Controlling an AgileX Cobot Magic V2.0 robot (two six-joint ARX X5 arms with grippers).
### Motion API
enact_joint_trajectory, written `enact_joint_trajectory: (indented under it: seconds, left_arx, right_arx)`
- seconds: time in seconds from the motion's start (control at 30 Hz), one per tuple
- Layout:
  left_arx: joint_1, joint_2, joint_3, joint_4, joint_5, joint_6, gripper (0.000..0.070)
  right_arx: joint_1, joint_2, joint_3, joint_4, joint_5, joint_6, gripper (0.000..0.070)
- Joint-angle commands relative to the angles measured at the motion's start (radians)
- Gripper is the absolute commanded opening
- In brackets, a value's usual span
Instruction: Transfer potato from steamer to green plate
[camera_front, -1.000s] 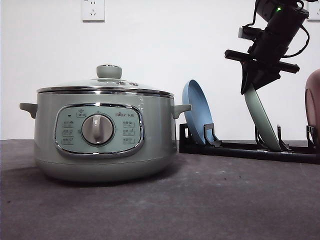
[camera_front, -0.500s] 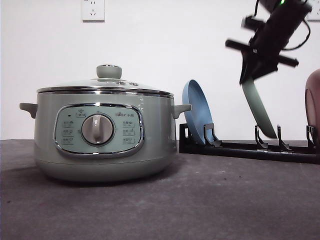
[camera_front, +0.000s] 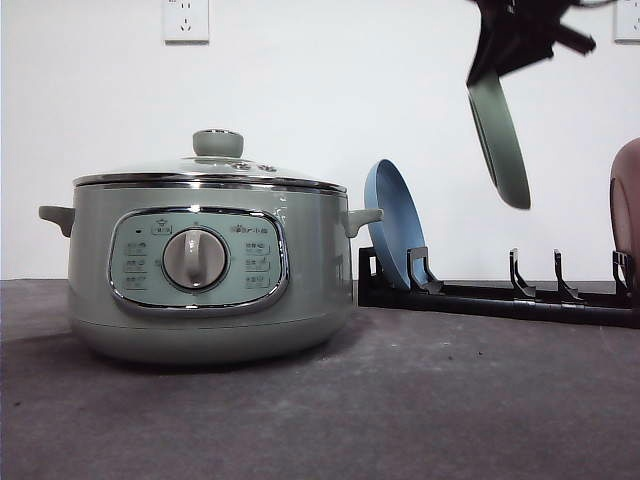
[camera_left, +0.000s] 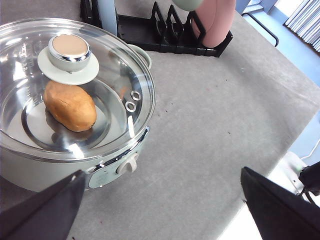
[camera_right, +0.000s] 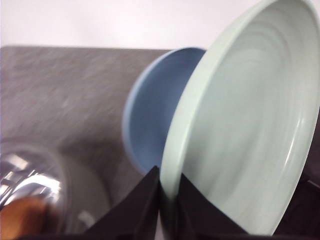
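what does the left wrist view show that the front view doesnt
The left wrist view looks down through the glass lid at the potato lying inside the steamer. It also catches the open left gripper and a pink dish standing in the rack.

The front view shows the steamer's control panel and dial, a wall socket, and the green plate hanging clear above the rack, held at its top edge by the right gripper.

Both show the steamer with its lid on, the rack and the blue plate.

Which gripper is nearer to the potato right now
Left. The left gripper hovers open near the steamer holding the potato; the right gripper is off by the rack, clamping the green plate.
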Motion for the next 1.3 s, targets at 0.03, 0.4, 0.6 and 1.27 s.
enact_joint_trajectory:
  seconds: [0.03, 0.4, 0.6, 1.27]
  left_arx:
    - [-0.002, 0.01, 0.025, 0.01, 0.006, 0.014, 0.0637]
    - [-0.002, 0.01, 0.025, 0.01, 0.005, 0.025, 0.0637]
    - [-0.002, 0.01, 0.025, 0.01, 0.005, 0.025, 0.0637]
    - [-0.002, 0.01, 0.025, 0.01, 0.005, 0.025, 0.0637]
  right_arx:
    - [0.036, -0.042, 0.024, -0.048, 0.0, -0.092, 0.0008]
    - [0.217, -0.184, 0.023, -0.429, 0.181, -0.281, 0.0007]
    - [0.382, -0.192, -0.006, -0.614, 0.307, -0.302, 0.0006]
    - [0.807, -0.186, -0.457, -0.521, 0.58, -0.165, 0.0006]
